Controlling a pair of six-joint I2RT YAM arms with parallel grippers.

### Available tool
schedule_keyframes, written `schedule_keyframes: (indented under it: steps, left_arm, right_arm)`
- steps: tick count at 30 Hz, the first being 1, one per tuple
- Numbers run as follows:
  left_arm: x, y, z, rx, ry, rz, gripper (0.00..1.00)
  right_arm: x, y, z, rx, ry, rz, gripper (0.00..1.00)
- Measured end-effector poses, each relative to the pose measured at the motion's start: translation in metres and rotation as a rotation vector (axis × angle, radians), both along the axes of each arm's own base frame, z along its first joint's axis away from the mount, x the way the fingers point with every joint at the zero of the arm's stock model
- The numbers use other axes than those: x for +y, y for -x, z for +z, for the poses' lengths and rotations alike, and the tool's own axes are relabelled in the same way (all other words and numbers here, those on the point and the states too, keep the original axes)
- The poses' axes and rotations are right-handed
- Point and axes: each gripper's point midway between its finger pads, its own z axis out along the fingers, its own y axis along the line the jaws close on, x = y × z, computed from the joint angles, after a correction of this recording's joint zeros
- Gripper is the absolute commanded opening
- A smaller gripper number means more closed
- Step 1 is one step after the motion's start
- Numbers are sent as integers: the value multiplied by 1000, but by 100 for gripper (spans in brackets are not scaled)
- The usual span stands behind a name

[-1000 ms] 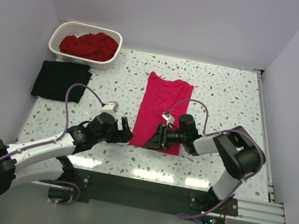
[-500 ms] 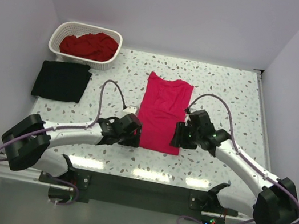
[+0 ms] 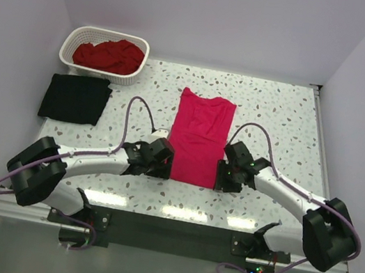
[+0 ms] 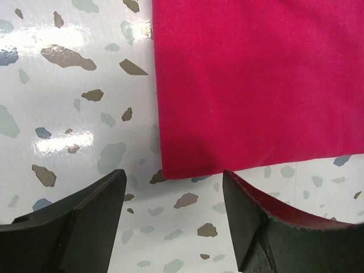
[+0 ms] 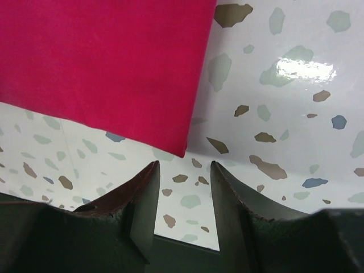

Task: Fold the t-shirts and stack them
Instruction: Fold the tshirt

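Observation:
A bright pinkish-red t-shirt point(image 3: 198, 137) lies folded into a long strip in the middle of the table. My left gripper point(image 3: 163, 163) is open and empty by its near left corner point(image 4: 170, 168). My right gripper point(image 3: 224, 174) is open and empty by its near right corner point(image 5: 181, 149). Neither touches the cloth. A black t-shirt point(image 3: 75, 98) lies folded flat at the far left. A darker red t-shirt point(image 3: 110, 55) lies crumpled in the white basket point(image 3: 80, 37).
The speckled table point(image 3: 278, 118) runs to side walls left and right. Its near edge meets a dark rail point(image 3: 173, 230) just behind my grippers. The basket stands at the back left corner, touching the black shirt's far edge.
My right gripper moved from over the shirt's near hem out to its near right corner, the right arm swinging wide to the right. The shirt's near end now lies flat.

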Motion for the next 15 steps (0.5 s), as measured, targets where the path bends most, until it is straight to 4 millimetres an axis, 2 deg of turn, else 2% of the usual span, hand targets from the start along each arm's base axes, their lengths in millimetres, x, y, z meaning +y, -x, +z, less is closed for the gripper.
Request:
schedule_keyframes:
  steps: [8,15]
  left_arm:
    - [1,0,0,2,-5,1,73]
    - [1,0,0,2,-5,1,73]
  right_arm:
    - [-3,-2,-17,28,50,-10,42]
    - [1,-3,-16,7,57,-2,42]
